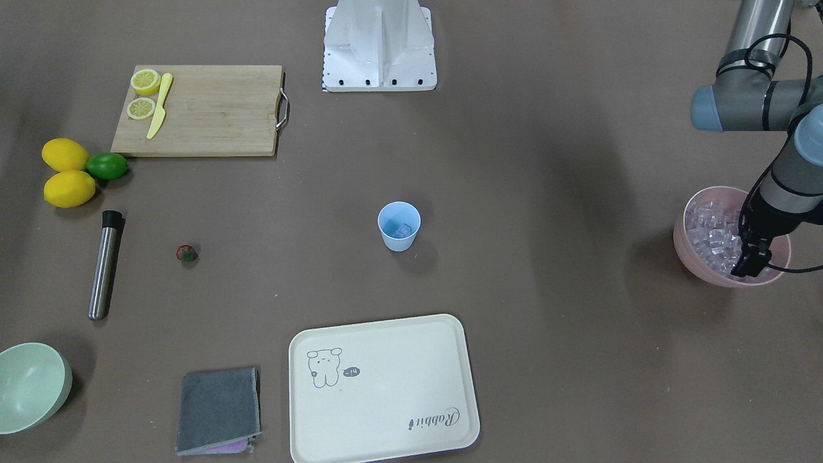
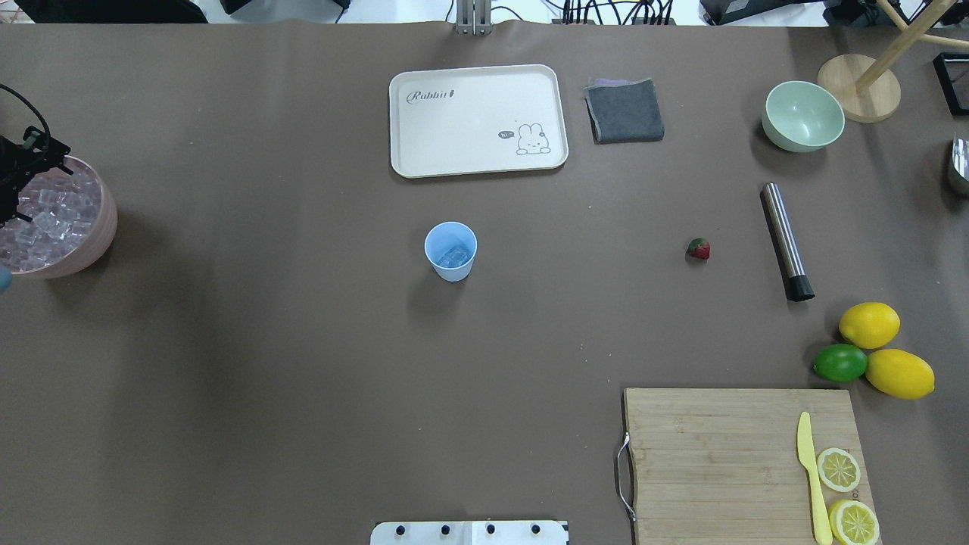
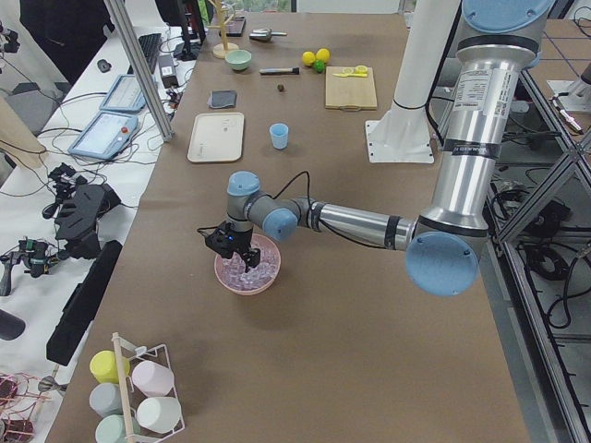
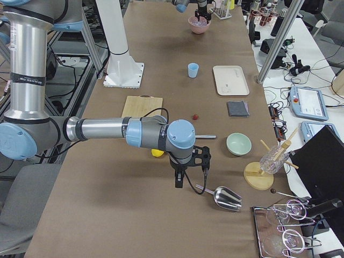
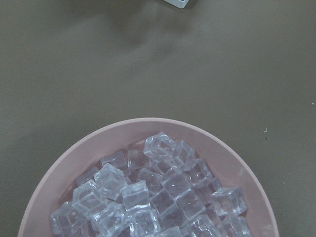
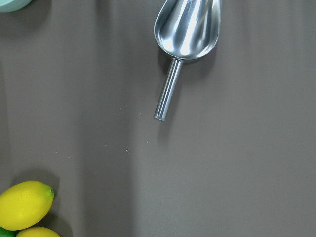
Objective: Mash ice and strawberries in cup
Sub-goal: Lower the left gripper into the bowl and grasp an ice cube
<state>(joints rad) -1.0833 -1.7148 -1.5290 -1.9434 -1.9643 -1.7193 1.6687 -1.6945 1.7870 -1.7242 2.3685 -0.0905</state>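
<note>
The light-blue cup (image 1: 398, 226) stands upright mid-table with a few clear ice cubes (image 1: 403, 229) inside; it also shows in the overhead view (image 2: 450, 251). Many more ice cubes (image 5: 148, 202) fill a pink bowl (image 1: 681, 241) at the table's left end. My left gripper (image 1: 749, 267) hangs over that bowl with its tip down at the ice; it is open. The tiny red strawberry (image 1: 186, 254) lies on the table, far from both grippers. My right gripper (image 4: 180, 183) shows only in the exterior right view, above bare table; it is open.
A steel muddler (image 1: 106, 263) lies beside the strawberry. Two lemons (image 1: 64, 154), a lime (image 1: 107, 165) and a cutting board (image 1: 212, 109) with lemon halves and a yellow knife sit nearby. A tray (image 1: 379, 386), grey cloth (image 1: 218, 408), green bowl (image 1: 32, 386) and metal scoop (image 6: 187, 29) are also present.
</note>
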